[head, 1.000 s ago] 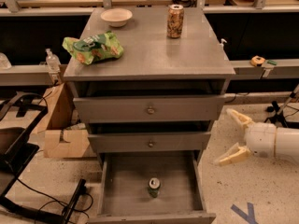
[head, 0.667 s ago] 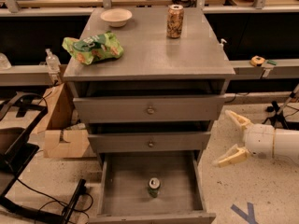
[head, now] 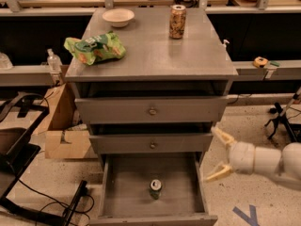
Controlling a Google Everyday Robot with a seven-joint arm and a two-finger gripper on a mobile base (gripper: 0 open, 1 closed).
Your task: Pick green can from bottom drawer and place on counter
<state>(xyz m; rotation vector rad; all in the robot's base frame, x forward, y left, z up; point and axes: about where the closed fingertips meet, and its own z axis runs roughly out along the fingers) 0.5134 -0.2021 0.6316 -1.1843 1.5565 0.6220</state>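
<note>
The green can (head: 155, 189) stands upright, silver lid up, near the middle of the open bottom drawer (head: 127, 192). The grey counter (head: 150, 51) tops the drawer cabinet above it. My gripper (head: 218, 155) reaches in from the right, just beside the drawer's right wall and to the right of the can. Its two pale fingers are spread apart and hold nothing.
On the counter lie a crinkly green snack bag (head: 95, 47), a white bowl (head: 118, 17) and a tall tan-gold can (head: 177, 21). Two shut drawer fronts with knobs (head: 152, 111) sit above the open drawer. A cardboard box (head: 66, 131) and cables lie on the floor at left.
My gripper has moved a little to the left, closer to the drawer's right wall. The can and the counter items have not moved.
</note>
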